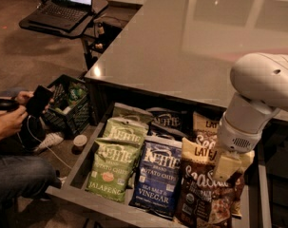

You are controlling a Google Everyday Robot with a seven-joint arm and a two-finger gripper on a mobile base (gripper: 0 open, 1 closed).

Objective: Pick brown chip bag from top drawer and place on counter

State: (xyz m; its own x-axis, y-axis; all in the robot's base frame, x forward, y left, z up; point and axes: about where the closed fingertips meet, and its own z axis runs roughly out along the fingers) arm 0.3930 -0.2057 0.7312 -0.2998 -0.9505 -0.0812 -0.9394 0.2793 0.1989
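Brown chip bag: the brown chip bag [200,194] lies in the front right part of the drawer, cream band towards the back, face up. A second bag of the same kind sits behind it.
Top drawer: the top drawer [81,167] stands pulled out below the counter edge, with bags in rows across it.
Claw: the claw [227,167] is low over the upper right part of the brown bag, at or against its surface (contact cannot be confirmed). Whether it is wide, narrow or gripping cannot be told.
Arm: the white arm [264,84] reaches down from the right.
Neighbouring bags: the blue Kettle bag [158,177] lies just beside the brown bag on its left. The green Jalapeno bag [112,167] is further left.
Counter: the counter [181,42] is behind the drawer. No bag shows on it.
Progress: judged early. The claw has reached the bag, but no lift is evident. Lift, carry and placing on the counter remain, and whether the grasp is made cannot be told.
Surroundings: a person's hand [10,120] holds a dark device at left.
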